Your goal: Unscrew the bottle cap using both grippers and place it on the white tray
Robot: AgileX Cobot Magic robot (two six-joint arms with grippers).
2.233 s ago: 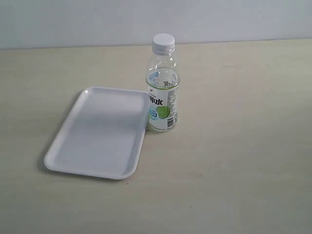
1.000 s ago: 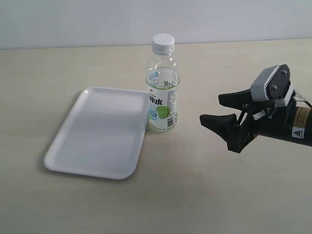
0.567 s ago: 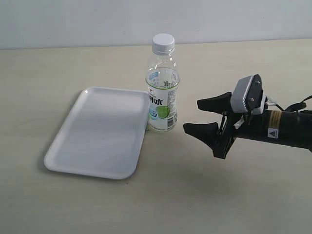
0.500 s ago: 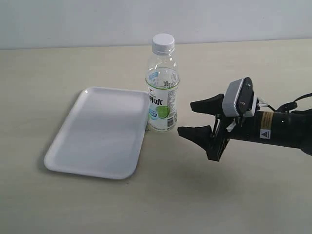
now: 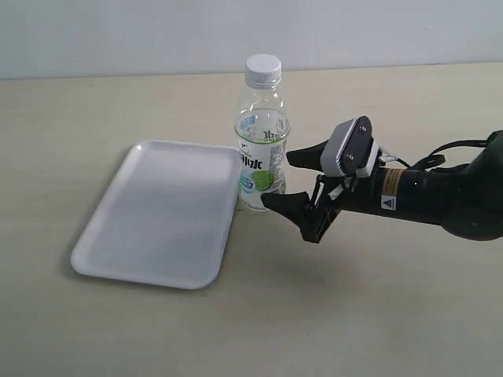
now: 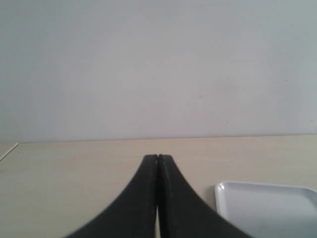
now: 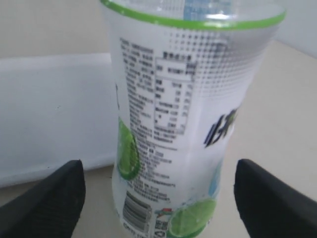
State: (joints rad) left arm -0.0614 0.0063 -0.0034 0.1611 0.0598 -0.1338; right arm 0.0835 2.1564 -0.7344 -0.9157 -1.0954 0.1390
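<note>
The clear bottle [image 5: 262, 149] with its lime label stands upright just off the right edge of the white tray [image 5: 157, 220]. The white ribbed bottle cap [image 5: 263, 69] is on its neck. My right gripper [image 5: 277, 179] is open at the bottle's lower body. In the right wrist view the bottle [image 7: 183, 114] fills the gap, and a black fingertip [image 7: 49, 198] stands off on each side without touching. The right gripper [image 7: 158, 171] holds nothing. My left gripper [image 6: 157, 158] is shut and empty above the table, out of the exterior view.
A corner of the tray [image 6: 267, 208] shows beside the left gripper's fingers. The right arm's black body with its yellow label [image 5: 409, 192] stretches across the table on the right. A pale wall runs behind the beige table [image 5: 377, 298].
The right arm came in from the right and slid left with its jaws open, until they straddle the bottle's lower part. Bottle, cap and tray have not moved.
</note>
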